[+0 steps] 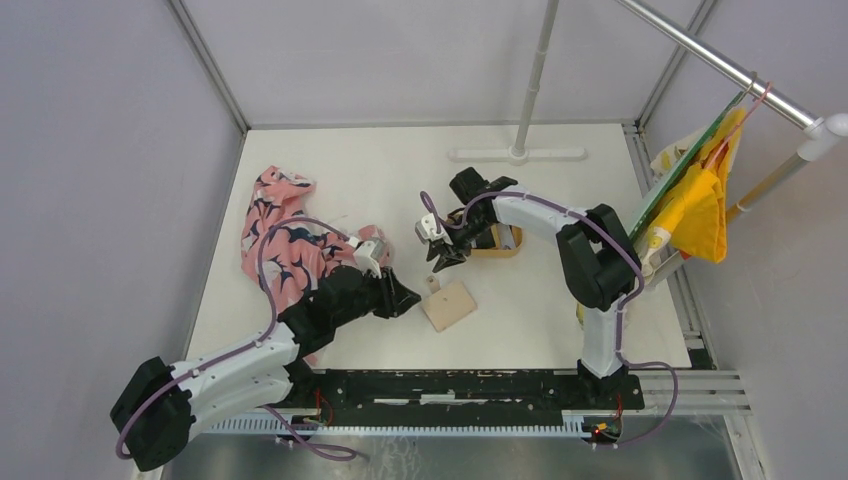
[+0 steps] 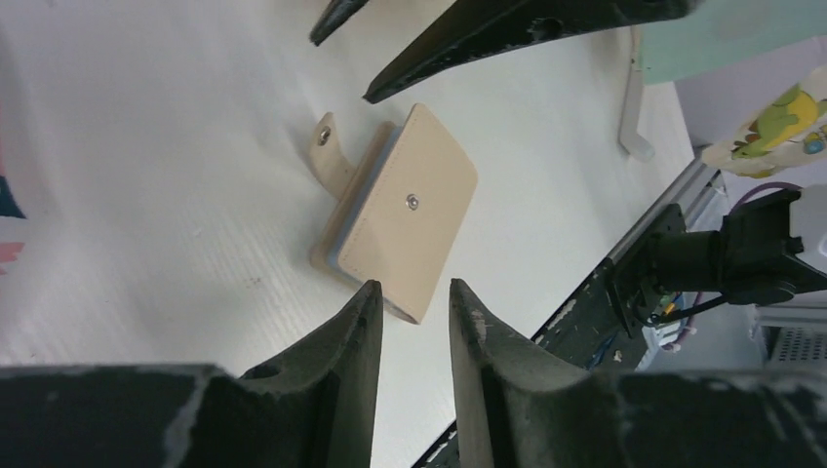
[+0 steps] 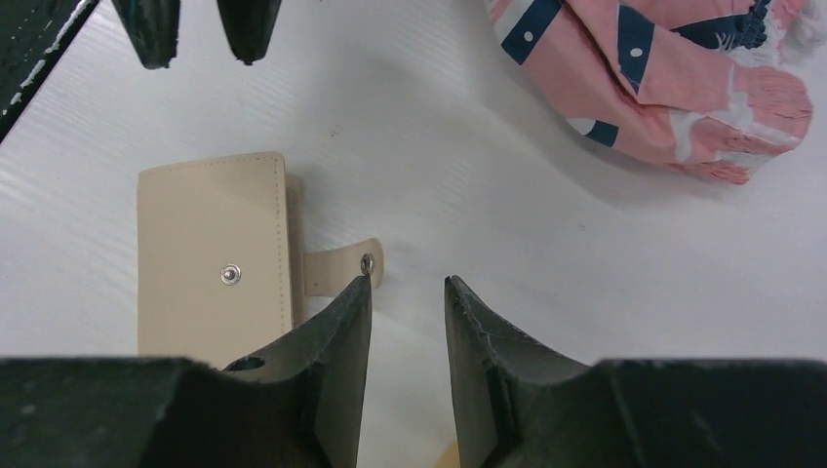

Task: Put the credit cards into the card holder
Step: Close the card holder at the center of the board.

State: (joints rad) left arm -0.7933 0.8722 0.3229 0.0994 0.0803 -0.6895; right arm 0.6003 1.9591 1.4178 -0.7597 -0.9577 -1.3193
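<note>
Two robot arms converge on the card holder (image 1: 450, 306), a tan wallet lying folded shut and flat on the white table (image 1: 560, 300), near its middle. The wallet's snap tab (image 1: 433, 283) sticks out loose toward 11 o'clock in the overhead view, its stud unfastened.

The left gripper (image 1: 408, 297) sits just beside the wallet at its 9 o'clock, its fingers (image 2: 363, 331) a narrow gap apart and holding nothing. From the left wrist view, the wallet's near corner lies in line with that gap; contact cannot be made out.

The right gripper (image 1: 442, 262) hangs at the wallet's 12 o'clock, jaws likewise slightly parted and empty. In the right wrist view one fingertip (image 3: 351, 312) stands just beside the end of the tab.

A crumpled pink patterned cloth (image 1: 285, 235) lies at 9 to 10 o'clock of the wallet, under the left arm. A wooden tray (image 1: 510, 243), partly hidden by the right arm, sits at 2 o'clock. Yellow fabric (image 1: 700, 200) hangs from a rail at the table's 3 o'clock edge.
</note>
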